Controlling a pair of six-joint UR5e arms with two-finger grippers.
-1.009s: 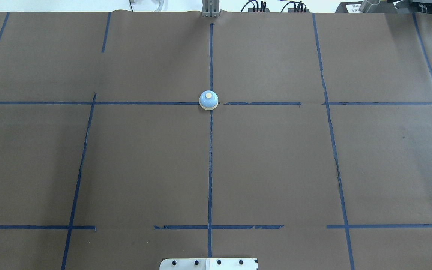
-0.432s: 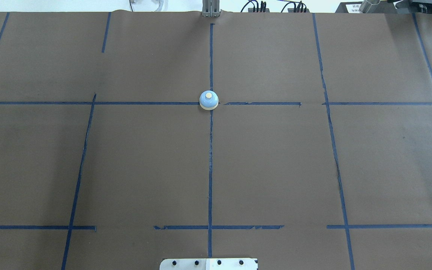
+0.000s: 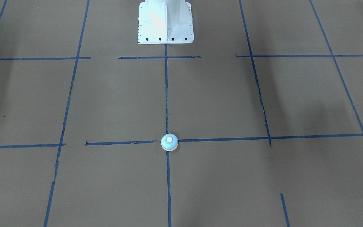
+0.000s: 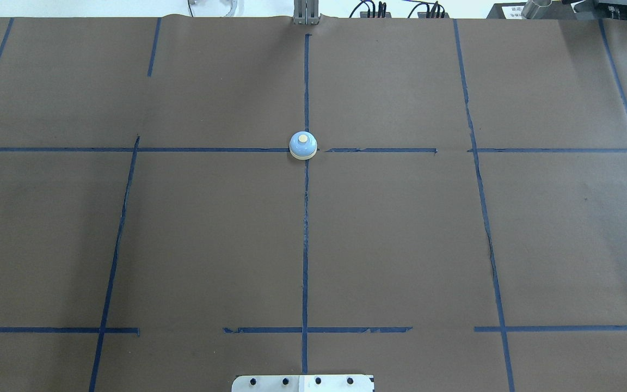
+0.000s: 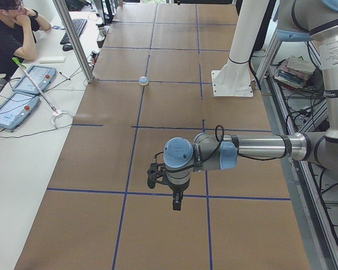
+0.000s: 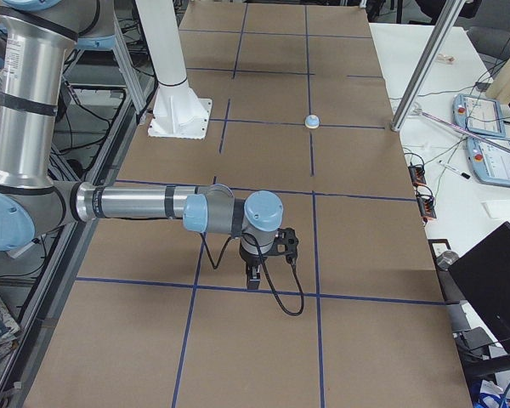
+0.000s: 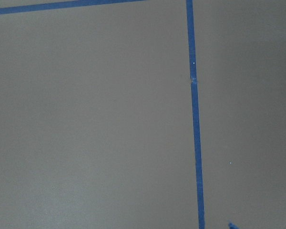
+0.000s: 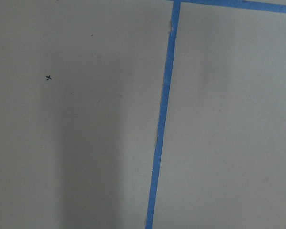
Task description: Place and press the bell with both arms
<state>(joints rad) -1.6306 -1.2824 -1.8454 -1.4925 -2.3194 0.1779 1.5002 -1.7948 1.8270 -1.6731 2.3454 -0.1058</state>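
The small light-blue bell [image 4: 303,146] with its cream button stands upright on the crossing of the blue tape lines at the table's middle; it also shows in the front view [image 3: 169,142], the left view [image 5: 143,81] and the right view [image 6: 313,121]. My left gripper [image 5: 177,198] hangs over the table's left end, far from the bell, fingers pointing down. My right gripper [image 6: 253,274] hangs over the right end, equally far. Both show only in the side views, so I cannot tell whether they are open or shut. The wrist views show only brown paper and tape.
The white bolted pedestal [image 3: 165,22] stands at the robot's side of the table. An operator [image 5: 11,28] sits at a side table with tablets [image 5: 11,107]. A metal post [image 5: 73,39] rises at the far edge. A laptop [image 6: 493,289] is off the table.
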